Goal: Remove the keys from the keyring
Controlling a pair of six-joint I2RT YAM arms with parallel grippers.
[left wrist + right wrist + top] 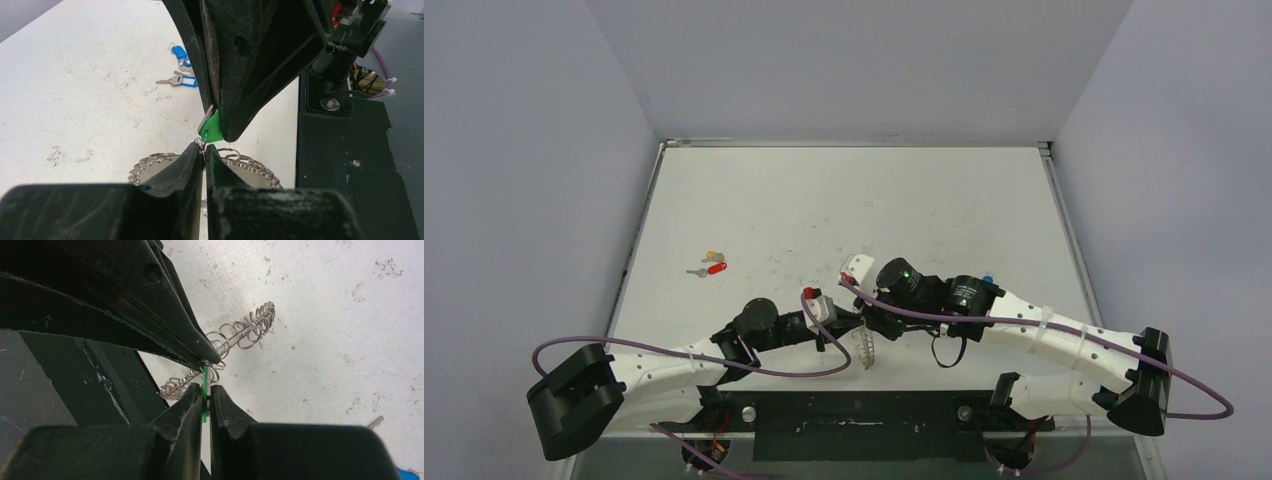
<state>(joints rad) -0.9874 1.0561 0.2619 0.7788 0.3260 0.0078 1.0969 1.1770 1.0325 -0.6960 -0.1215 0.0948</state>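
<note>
The green-tagged key [214, 131] is pinched by its tag between the right gripper's [206, 392] pressed-together fingers. Directly against them, the left gripper [204, 150] is clamped on the keyring's [150, 167] looped rim, just beyond its fingertips.

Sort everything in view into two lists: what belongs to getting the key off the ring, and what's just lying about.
Job in hand: green-tagged key, pinched in the right gripper; keyring, one rim loop pinched in the left gripper.
Lying about: blue-tagged keys; red- and yellow-tagged keys.
</note>
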